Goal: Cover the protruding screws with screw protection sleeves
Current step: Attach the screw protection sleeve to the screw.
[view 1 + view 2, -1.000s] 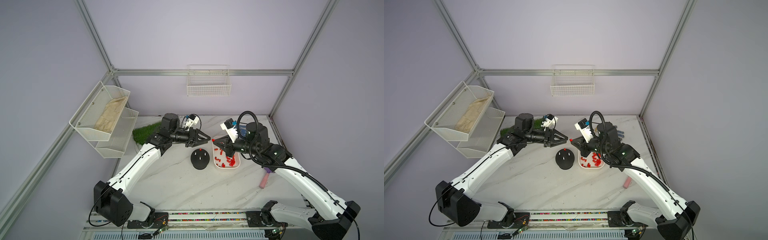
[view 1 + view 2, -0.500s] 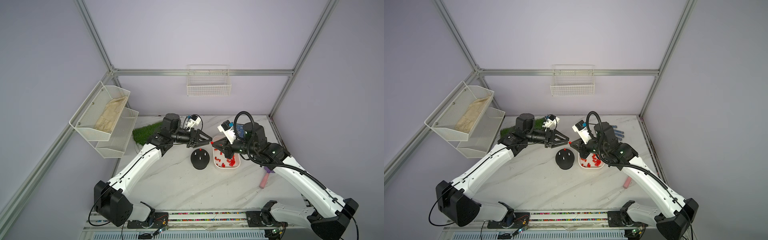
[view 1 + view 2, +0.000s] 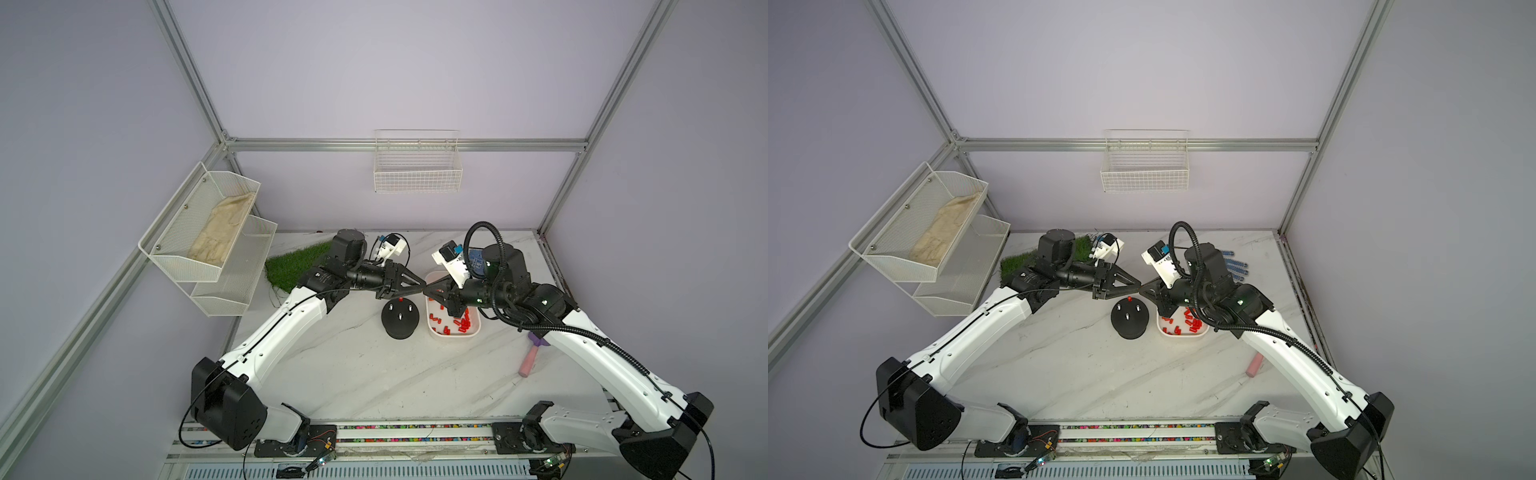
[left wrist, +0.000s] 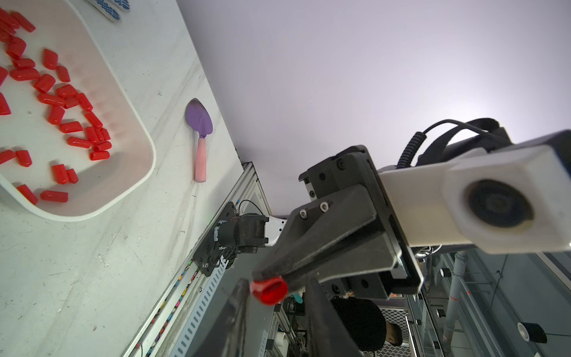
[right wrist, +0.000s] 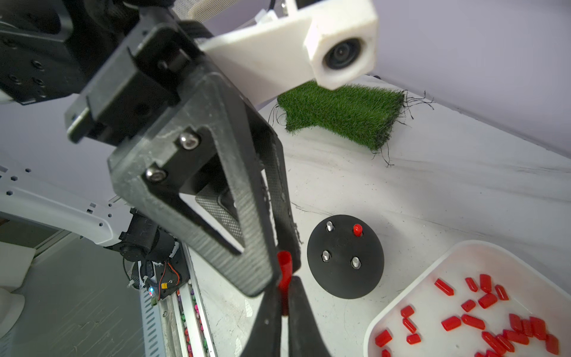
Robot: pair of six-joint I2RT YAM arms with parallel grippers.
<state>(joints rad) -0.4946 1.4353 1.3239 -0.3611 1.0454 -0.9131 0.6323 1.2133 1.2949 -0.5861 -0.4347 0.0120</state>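
Four short silvery metal screws (image 5: 326,255) stand on a black round dome base (image 5: 343,278) on the marble bench (image 5: 432,191). Three are bare and one wears a fitted red sleeve (image 5: 357,229). One more small red plastic sleeve (image 5: 284,269) is pinched in the closed right gripper (image 5: 284,296), in the air beside the base. The left gripper (image 4: 275,286) has its jaws a little apart on either side of that sleeve; whether they press it cannot be told. The loose red sleeves (image 5: 472,321) in the white tray (image 5: 448,269) are cut off at the picture edges, so their count is unclear.
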